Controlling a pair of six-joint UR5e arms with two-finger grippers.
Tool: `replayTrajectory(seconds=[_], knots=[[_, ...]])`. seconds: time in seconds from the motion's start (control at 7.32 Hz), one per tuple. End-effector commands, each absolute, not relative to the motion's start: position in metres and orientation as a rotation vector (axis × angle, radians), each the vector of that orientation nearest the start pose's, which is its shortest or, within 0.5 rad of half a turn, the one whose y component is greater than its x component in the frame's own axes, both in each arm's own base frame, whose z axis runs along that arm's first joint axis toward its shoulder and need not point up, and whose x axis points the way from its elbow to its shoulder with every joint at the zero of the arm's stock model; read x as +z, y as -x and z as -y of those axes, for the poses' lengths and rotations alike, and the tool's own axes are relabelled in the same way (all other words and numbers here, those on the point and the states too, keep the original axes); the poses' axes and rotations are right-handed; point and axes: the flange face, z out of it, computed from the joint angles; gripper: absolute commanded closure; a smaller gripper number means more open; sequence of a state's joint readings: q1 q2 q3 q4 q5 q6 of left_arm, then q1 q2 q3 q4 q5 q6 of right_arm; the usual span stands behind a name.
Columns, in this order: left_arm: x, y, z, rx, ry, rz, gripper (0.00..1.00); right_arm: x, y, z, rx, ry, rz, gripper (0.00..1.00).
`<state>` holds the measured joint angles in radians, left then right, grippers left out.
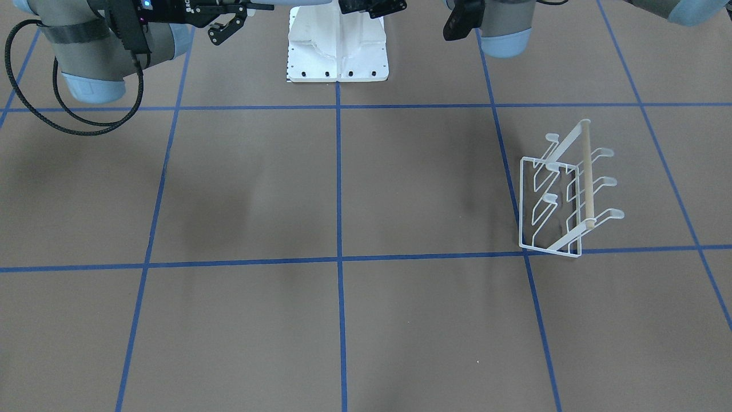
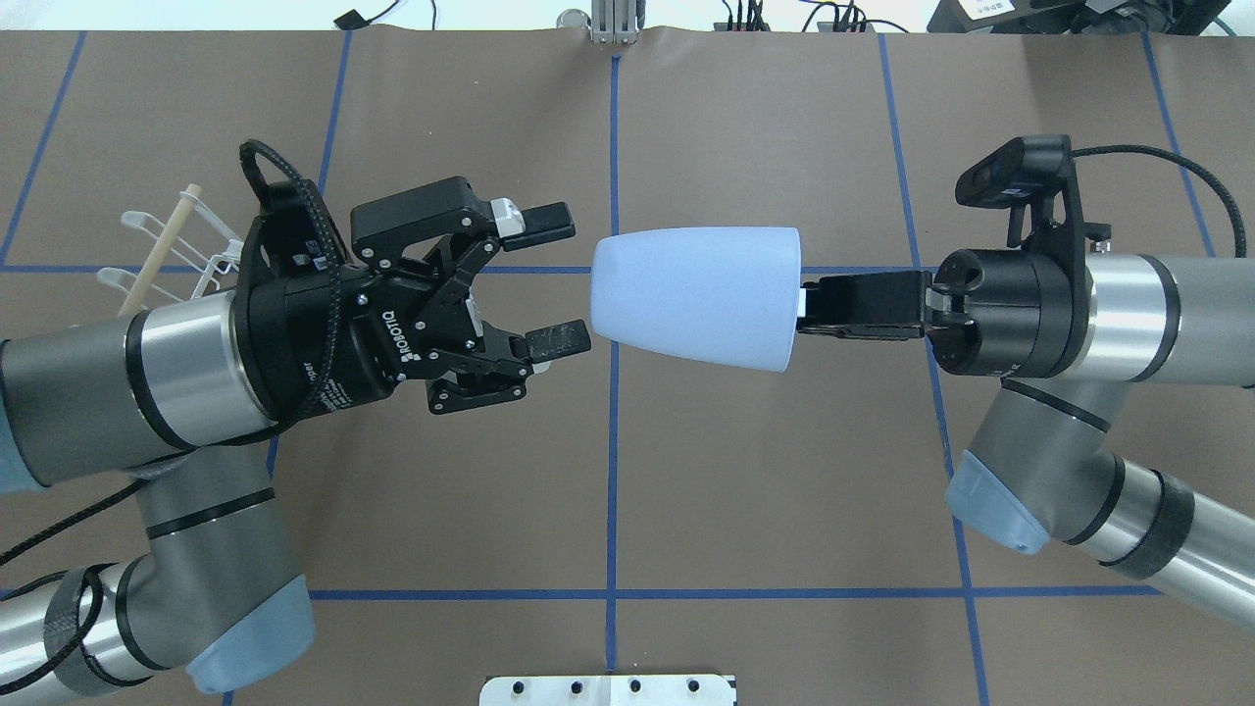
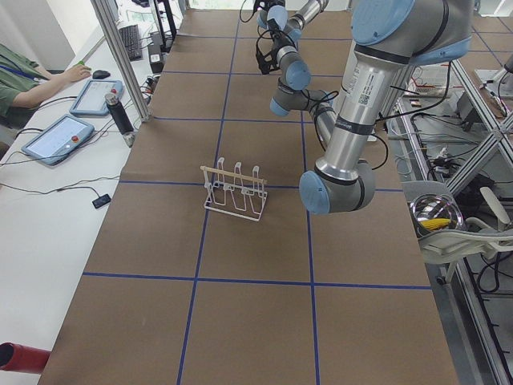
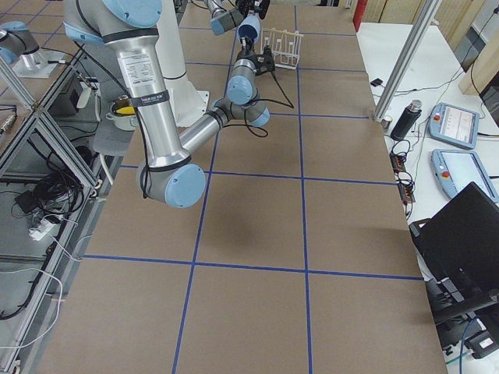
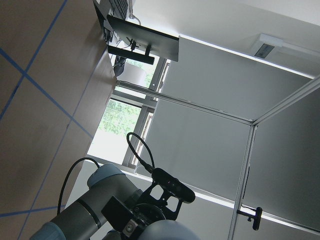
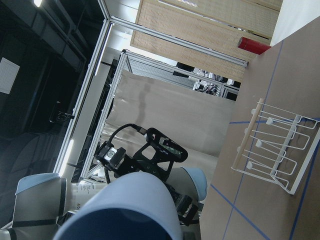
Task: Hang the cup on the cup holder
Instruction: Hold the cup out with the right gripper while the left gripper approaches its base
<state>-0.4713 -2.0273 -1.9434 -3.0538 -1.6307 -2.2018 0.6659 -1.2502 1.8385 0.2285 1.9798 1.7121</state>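
Cup (image 2: pixel 696 299) of smooth, matte, pale blue plastic hangs on its side in the air between the two arms, high above the surface (image 1: pixel 240 189). It has no handle and tapers from a wide rim to a narrower, rounded base. The right claw (image 2: pixel 806 306) has its black fingers drawn together on the wall at the wide rim, and the wrist view on that side looks along the blue wall into the dark inside. The narrow base points at the left claw (image 2: pixel 554 282), whose two flat-padded fingers stand spread apart just beside the base and do not touch it. The rack (image 1: pixel 566 194) stands on the surface on the robot's left side, well apart from the cup. It is made of thin white wire bent into a rectangular frame, with rounded, upturned prongs in two rows, and a slim pale wooden dowel (image 1: pixel 586 177) runs along its top. The surface is dull brown, like paper, and is crossed by blue tape lines (image 1: pixel 338 171) that form a grid of squares.
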Motion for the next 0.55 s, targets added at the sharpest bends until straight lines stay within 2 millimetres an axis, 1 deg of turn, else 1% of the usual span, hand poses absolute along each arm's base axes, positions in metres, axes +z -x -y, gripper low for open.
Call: replayTrajectory(seconds=[0.0, 0.41], knots=[[0.1037, -0.3550, 0.3165, -0.467, 0.236, -2.365, 0.03, 0.2151, 0.2993, 0.3513, -0.084, -0.407, 2.263, 1.00], [0.1054, -0.3589, 0.3184, -0.471, 0.230, -2.355, 0.03, 0.2144, 0.2996, 0.3487, -0.088, -0.398, 2.267, 1.00]])
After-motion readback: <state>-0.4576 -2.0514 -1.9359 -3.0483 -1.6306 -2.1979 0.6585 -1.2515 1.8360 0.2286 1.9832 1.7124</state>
